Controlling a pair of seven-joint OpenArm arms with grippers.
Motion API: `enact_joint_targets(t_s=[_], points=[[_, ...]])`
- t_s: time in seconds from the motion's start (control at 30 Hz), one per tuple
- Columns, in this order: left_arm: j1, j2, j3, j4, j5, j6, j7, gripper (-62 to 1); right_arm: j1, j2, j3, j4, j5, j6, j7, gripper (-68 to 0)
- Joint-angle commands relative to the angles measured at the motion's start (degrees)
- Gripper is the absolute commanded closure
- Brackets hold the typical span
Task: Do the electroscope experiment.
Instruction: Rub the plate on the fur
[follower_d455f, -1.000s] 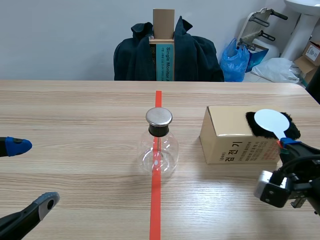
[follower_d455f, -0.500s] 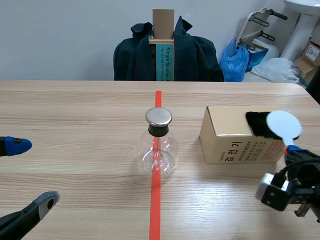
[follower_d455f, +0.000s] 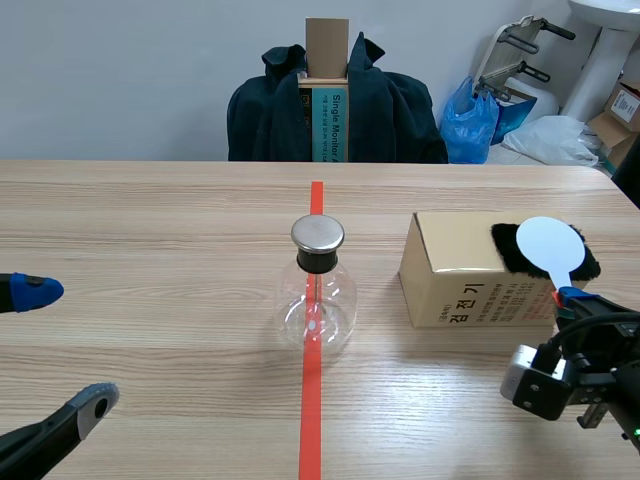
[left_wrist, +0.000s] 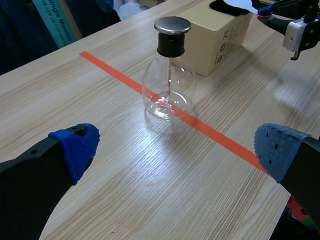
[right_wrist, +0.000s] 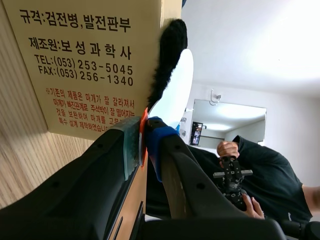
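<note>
Flat white disc (follower_d455f: 548, 244), bulbous glass flask (follower_d455f: 316, 303)

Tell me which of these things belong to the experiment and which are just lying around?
Job: flask, paddle in the right end effector, fur.
Lying about: box under the fur, jacket, monitor arm box, blue bag.

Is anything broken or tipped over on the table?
Nothing stands out. The glass flask stands upright with its metal cap on. The box sits flat with the black fur on top, and the right gripper holds the white paddle over the fur.
</note>
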Motion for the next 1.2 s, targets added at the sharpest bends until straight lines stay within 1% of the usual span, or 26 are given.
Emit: enact_joint_targets(t_s=[0.0,0.23,0.33,0.5,0.77,0.9,1.17], points=[[-0.2,0.2,0.2,0.2,-0.4,-0.2,-0.8,-62.3,0.3,0.3,0.0,0.7,0.0,0.5,0.1,-0.6],[-0.2,0.2,0.2,0.2,-0.4,-0.2,-0.8,-62.3,0.3,0.8,0.3,0.9,0.5,0.3,-1.2,-0.6],[-0.2,0.2,0.2,0.2,-0.4,-0.2,-0.8,-62.3,0.1,0.8,1.4,2.4,1.2,0.3,-2.3,-0.6],[-0.2,0.2,0.2,0.2,-0.4,-0.2,-0.8,-62.3,-1.0,0.8,5.0,8.7,2.6,0.3,-3.8,-0.6],[-0.2,0.2,0.2,0.2,-0.4,-0.2,-0.8,-62.3,-2.1,0.8,10.7,19.9,3.1,0.3,-5.1,-0.6],[-0.2,0.2,0.2,0.2,-0.4,-0.2,-0.8,-62.3,-2.1,0.8,12.8,25.5,4.7,0.3,-6.7,-0.6],[-0.2,0.2,0.2,0.2,-0.3,-0.2,-0.6,-62.3,-2.1,0.8,15.5,32.6,6.5,0.3,-6.8,-0.6]])
